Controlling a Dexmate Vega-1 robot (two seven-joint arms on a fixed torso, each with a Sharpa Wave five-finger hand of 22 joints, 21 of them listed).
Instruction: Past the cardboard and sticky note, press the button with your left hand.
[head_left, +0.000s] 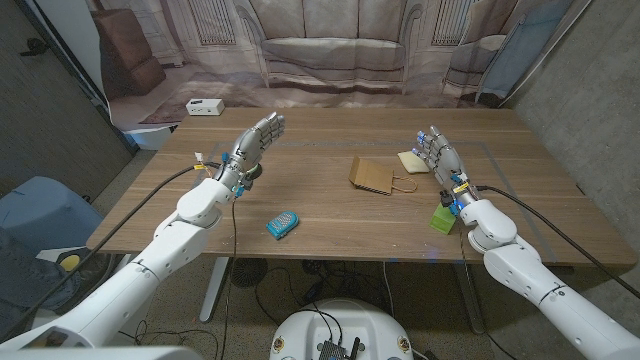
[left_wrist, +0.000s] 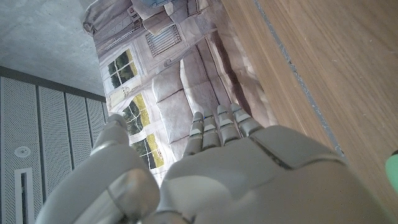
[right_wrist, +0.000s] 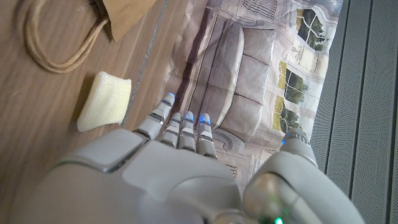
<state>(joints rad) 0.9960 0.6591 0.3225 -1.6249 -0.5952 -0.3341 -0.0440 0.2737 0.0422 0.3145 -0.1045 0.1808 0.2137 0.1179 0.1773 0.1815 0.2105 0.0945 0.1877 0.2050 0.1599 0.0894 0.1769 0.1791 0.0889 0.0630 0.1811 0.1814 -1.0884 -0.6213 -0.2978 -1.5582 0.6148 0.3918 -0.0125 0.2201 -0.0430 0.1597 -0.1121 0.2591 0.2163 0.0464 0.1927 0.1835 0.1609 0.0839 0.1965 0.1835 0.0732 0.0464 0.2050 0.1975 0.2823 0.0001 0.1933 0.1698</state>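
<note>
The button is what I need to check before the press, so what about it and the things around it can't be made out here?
- Button: head view, something dark under the left hand, covered by it; cannot be identified.
- Green block: head view, partly behind the right hand's wrist.
- Teal object: head view, too small to name.
- Paper bag: right wrist view, cut off by the edge.

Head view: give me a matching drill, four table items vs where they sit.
Items:
1. paper bag
2. teal packet
3. green block
4. white box

Places:
A. beside the right wrist
B. on the table, at its far left corner
C. table middle, handle towards the right hand
D. near the front edge, between the arms

Pairs: 1-C, 2-D, 3-A, 4-B
</note>
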